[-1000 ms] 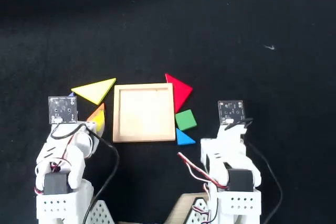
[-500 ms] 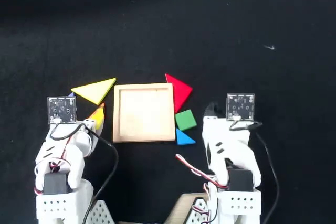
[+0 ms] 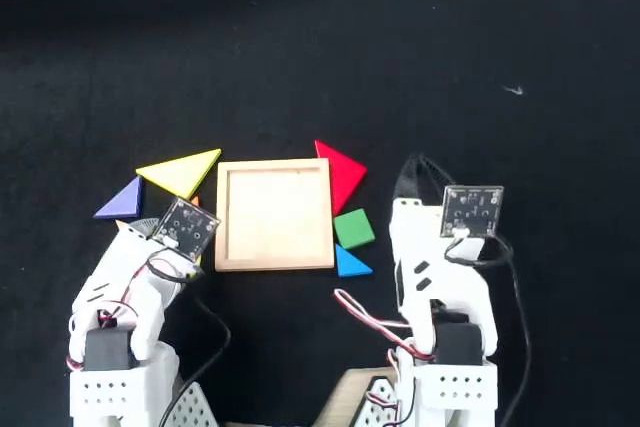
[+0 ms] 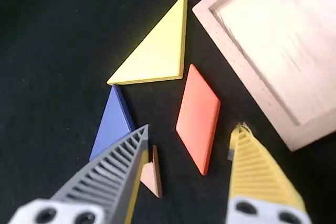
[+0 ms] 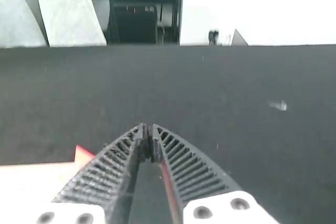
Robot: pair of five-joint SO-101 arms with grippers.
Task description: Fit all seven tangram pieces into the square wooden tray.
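The square wooden tray [image 3: 275, 214] lies empty between the arms. A yellow triangle [image 3: 183, 172] and a purple triangle [image 3: 120, 200] lie to its left. A red triangle [image 3: 340, 172], a green square [image 3: 353, 228] and a small blue triangle [image 3: 350, 263] lie to its right. My left gripper [image 4: 192, 128] hangs open over an orange parallelogram [image 4: 198, 116], with a small tan triangle [image 4: 151, 174] beside one finger. My right gripper [image 5: 147, 130] is shut and empty, raised just right of the red triangle [image 5: 81, 155].
Black cloth covers the table [image 3: 450, 67], with wide free room behind and to the right of the pieces. The tray's edge [image 4: 247, 77] runs close to the orange parallelogram. Both arm bases stand at the table's front edge.
The left wrist has turned and shifted toward the tray, uncovering the purple triangle. The right arm has stretched forward, and its shut fingers now show beside the red triangle.
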